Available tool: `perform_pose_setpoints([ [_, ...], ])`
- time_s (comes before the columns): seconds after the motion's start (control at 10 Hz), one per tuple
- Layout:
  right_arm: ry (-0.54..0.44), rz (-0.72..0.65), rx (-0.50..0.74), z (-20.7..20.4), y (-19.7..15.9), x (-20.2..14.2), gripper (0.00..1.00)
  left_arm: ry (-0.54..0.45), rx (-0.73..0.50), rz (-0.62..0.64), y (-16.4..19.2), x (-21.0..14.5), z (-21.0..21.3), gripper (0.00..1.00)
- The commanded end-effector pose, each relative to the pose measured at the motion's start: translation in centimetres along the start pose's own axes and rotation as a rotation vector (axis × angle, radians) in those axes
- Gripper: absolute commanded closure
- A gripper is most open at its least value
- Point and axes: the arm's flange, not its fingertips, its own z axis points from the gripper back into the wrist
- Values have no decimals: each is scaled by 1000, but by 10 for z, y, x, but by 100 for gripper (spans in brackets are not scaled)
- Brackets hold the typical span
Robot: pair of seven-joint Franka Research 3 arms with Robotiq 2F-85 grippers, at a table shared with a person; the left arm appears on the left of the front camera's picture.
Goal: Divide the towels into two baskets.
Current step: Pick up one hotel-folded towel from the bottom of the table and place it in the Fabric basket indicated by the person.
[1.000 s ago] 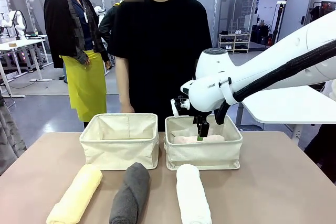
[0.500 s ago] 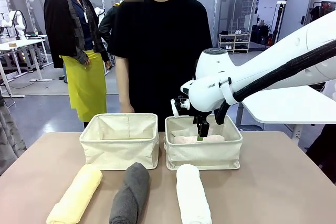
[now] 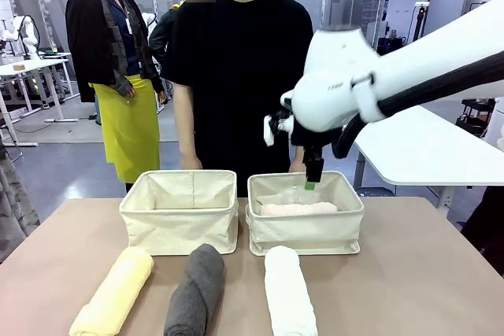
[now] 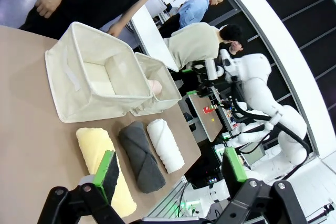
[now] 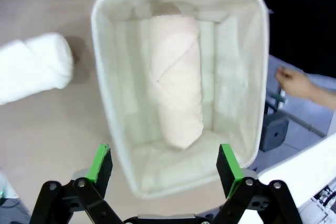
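Right pincer (image 3: 313,182): jaws spread wide and gripping nothing. It hangs fingers-down above the right basket (image 3: 307,235), clear of the rim.
Pink towel (image 5: 176,93): straight beneath the right pincer, between the lines of its two pads but well below them and touching neither.
Why it lies so: the roll runs along the basket's long side, probably because the bin is only a little longer than a roll, so crosswise it would jam or ride up on the lining.
Left pincer (image 4: 170,163): also open and empty, held high over the bench (image 3: 409,273) on the robot's side.
Rolls not yet sorted: the yellow towel (image 4: 100,150), grey towel (image 4: 140,153) and white towel (image 4: 165,144) lie side by side on the bench below and ahead of the left pincer. Their far ends point at the baskets, which likely keeps each one easy to pinch across its middle.
White towel, relative to the right pincer: below it and toward the robot, just outside the right basket's near wall.
Left basket (image 3: 179,230): to the right pincer's left, set close against the right basket. Its floor looks bare.
Person's hand (image 5: 294,82): beyond the basket's far wall from the right pincer, and not touching anything.
Progress, as judged: one roll of four is placed, and an even split would put one more with it and two in the left basket.
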Motion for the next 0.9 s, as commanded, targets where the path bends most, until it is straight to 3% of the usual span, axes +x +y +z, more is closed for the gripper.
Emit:
perform_pose_setpoints([
  [0.0,-84,-204,17,32,36,-34,0,-5,-15,-10,-2,-1,3,0],
  [0.2,-276,-420,54,49,67,-93,0,-5,-15,-10,-2,-1,3,0],
  [0.5,-574,-715,185,56,112,-210,0,-5,-15,-10,-2,-1,3,0],
  [0.8,-738,-886,433,56,120,-339,0,-5,-15,-10,-2,-1,3,0],
])
